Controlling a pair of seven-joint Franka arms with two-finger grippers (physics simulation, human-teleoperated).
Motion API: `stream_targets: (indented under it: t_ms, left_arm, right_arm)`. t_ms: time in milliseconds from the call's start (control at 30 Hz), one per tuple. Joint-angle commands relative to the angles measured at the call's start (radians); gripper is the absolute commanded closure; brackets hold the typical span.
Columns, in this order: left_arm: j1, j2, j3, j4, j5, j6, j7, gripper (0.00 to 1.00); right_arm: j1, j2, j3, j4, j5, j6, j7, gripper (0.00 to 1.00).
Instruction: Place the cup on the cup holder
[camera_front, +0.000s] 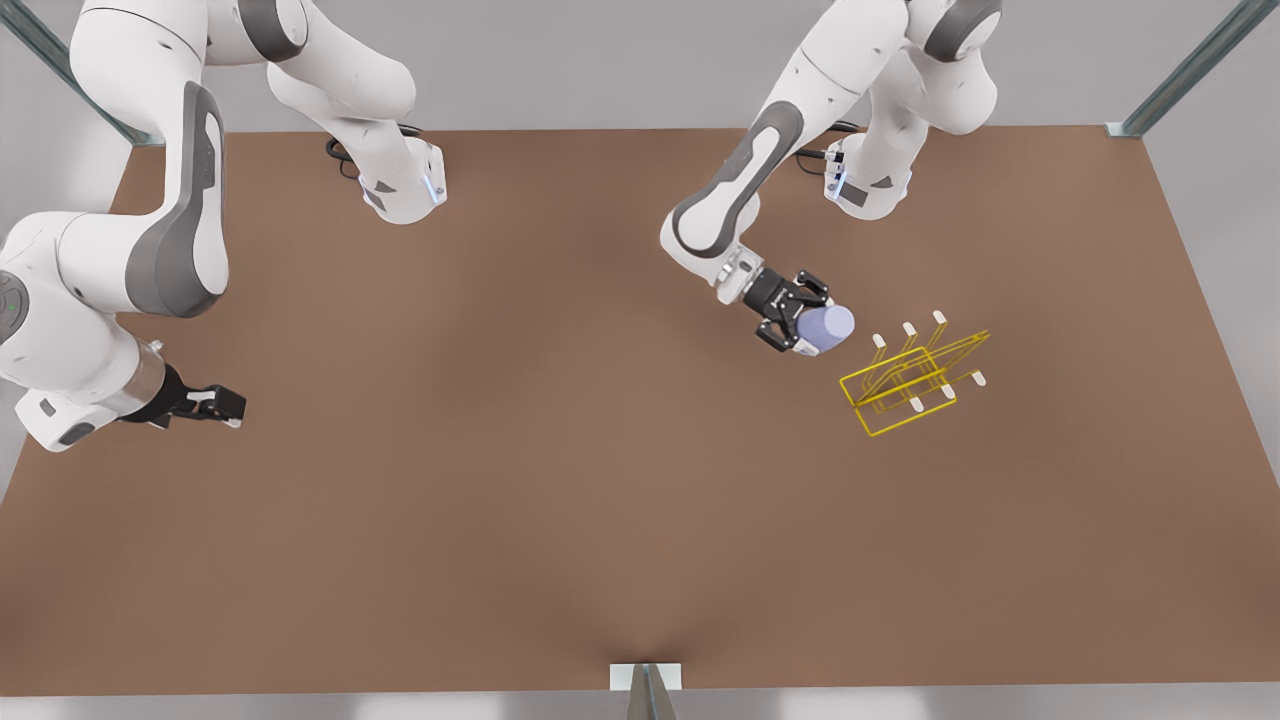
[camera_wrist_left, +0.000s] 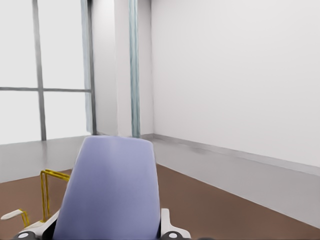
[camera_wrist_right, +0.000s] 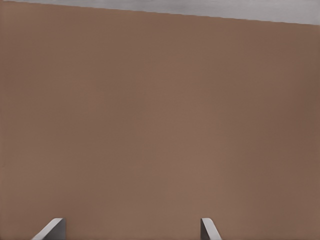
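The left gripper (camera_front: 805, 322), fingers clamped on the lavender cup (camera_front: 826, 327) just left of the yellow cup holder (camera_front: 915, 382), should align its mouth with a prong; the right gripper (camera_front: 222, 403) waits open at the worktop's (camera_front: 500, 450) left

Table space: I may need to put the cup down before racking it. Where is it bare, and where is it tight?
The brown table lies bare from the open right gripper across to the yellow cup holder. It is tight only where the left gripper, shut on the cup, hangs beside the holder.
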Motion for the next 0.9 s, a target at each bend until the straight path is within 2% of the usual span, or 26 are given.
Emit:
stream_targets:
  t_ms: [0,233,367,533,867]
  left_arm:
    - [0.026,-0.002,0.002,-0.031,0.071,0.1,-0.059,0.17]
    - [0.044,-0.066,0.002,-0.162,0.096,0.089,-0.07,0.17]
    - [0.063,-0.09,0.006,-0.18,0.1,0.089,-0.07,0.17]
    - [0.159,-0.084,0.017,-0.217,0.209,0.106,-0.125,0.17]
    - [0.159,-0.115,0.015,-0.304,0.22,0.107,-0.173,0.17]
  right_arm:
    - [0.0,-0.001,0.0,0.0,0.0,0.014,-0.003,0.0]
    - [0.0,-0.001,0.0,-0.001,0.0,0.012,0.0,0.0]
    - [0.0,-0.001,0.0,0.003,0.001,0.006,-0.006,0.0]
    - [0.0,-0.001,0.0,0.003,0.001,0.006,-0.006,0.0]
    - [0.0,-0.001,0.0,0.003,0.001,0.006,-0.008,0.0]
